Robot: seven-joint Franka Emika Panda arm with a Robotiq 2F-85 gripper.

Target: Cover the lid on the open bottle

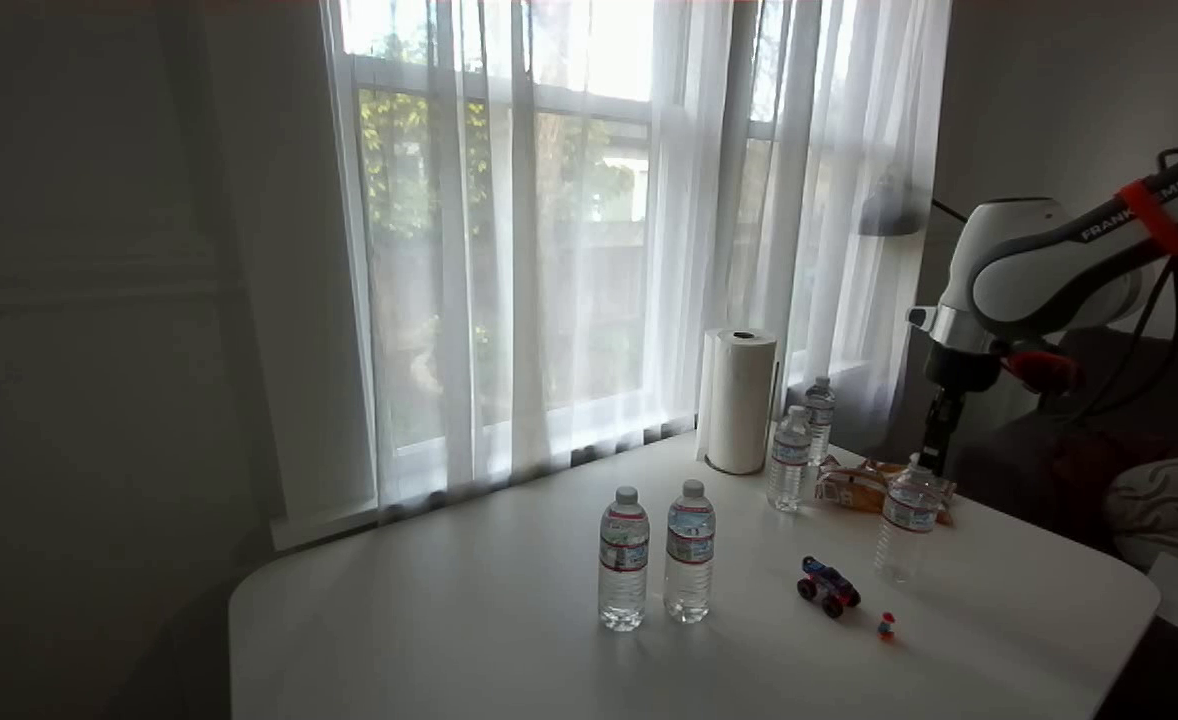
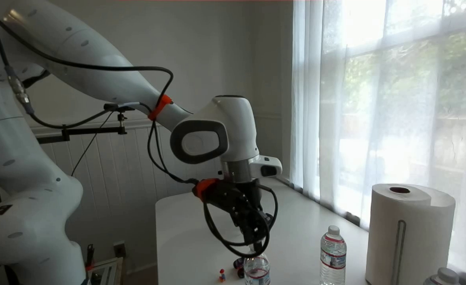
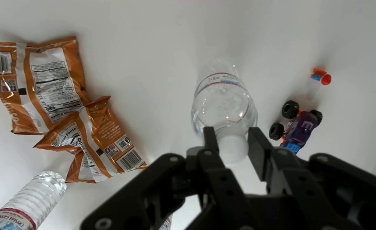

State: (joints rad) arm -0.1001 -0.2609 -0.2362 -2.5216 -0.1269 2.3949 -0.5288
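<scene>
My tool (image 3: 232, 139) pinches the lid (image 3: 233, 150); I'd level it before twisting, bottle (image 3: 223, 103) well off the worktop's curtained edge (image 1: 549, 497).

White lid (image 3: 233, 149), black fingers (image 3: 259, 151), orange-and-white bags (image 3: 55, 84), purple toy truck (image 3: 300, 128), red-and-blue figurine (image 3: 321, 77)

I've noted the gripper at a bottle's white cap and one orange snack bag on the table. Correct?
No: the wrist view shows two orange snack bags on the table. The gripper is at the white cap of the bottle.
</scene>
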